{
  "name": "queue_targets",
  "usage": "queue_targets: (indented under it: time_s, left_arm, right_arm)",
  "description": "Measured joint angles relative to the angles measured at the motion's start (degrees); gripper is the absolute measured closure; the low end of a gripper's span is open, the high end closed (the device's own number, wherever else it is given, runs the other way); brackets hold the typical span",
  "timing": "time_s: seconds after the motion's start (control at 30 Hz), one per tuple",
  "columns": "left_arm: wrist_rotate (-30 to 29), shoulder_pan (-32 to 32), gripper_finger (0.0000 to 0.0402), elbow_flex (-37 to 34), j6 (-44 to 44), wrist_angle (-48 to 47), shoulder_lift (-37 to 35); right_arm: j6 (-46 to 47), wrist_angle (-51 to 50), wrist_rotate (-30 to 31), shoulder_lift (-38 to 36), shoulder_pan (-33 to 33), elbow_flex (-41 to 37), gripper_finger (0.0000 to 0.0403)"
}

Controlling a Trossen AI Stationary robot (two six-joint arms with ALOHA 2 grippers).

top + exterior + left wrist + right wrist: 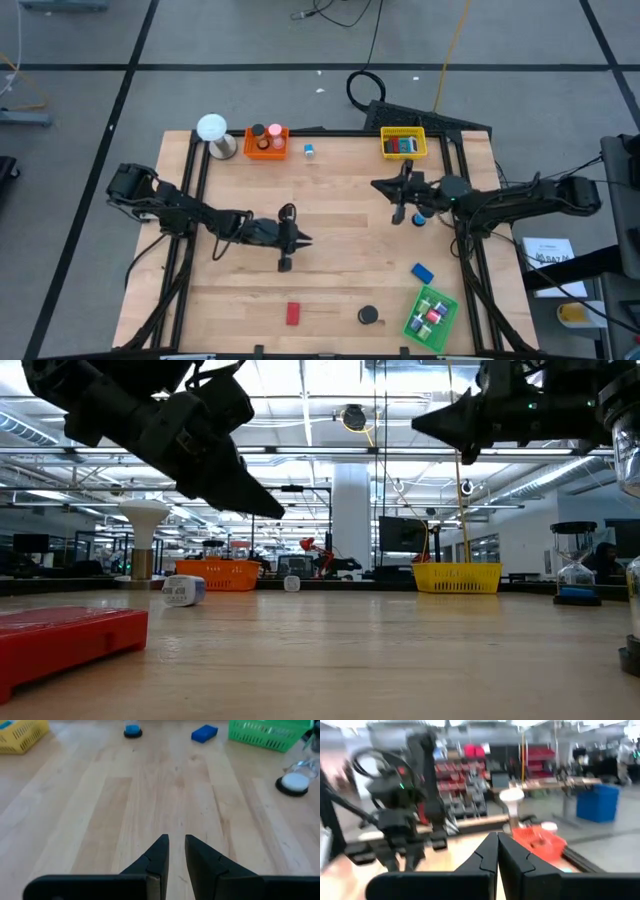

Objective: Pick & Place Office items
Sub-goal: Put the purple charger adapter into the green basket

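Blue block point(422, 271) lies well apart from the empty, nearly shut left pincer point(285, 262). The closed right pincer point(399, 215) could miss items unless it opens.

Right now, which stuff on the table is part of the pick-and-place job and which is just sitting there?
Job items:
- red block
- black-ended hourglass
- blue block
- small blue-and-white piece
- pieces already in the orange tray, yellow tray, green tray

Just lying about:
- white ball on its base
- black cable loop on the floor beyond the table
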Motion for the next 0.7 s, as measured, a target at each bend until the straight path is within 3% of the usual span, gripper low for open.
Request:
queue_targets:
  time_s: [0.23, 0.43, 0.57, 0.7]
  left_arm:
    - [-0.6, -0.93, 0.0337, 0.01, 0.25, -3.99, 0.0]
    - [-13.87, -5.82, 0.0337, 0.02, -3.33, -8.73, -0.9]
    - [-20.82, -9.01, 0.0331, 0.02, -13.96, -11.11, -0.87]
    - [-28.4, -10.98, 0.03, 0.02, -27.29, -16.48, -0.87]
  right_arm:
    - [-0.07, -26.2, 10.28, 0.79, 4.86, 10.42, 0.0403]
    - [-1.99, -27.48, 13.51, 1.58, 8.58, 11.33, 0.0403]
    - [-2.02, -27.22, 13.62, 1.57, 9.25, 11.33, 0.0403]
    - [-1.87, -26.93, 13.64, 1.57, 9.23, 11.33, 0.0403]
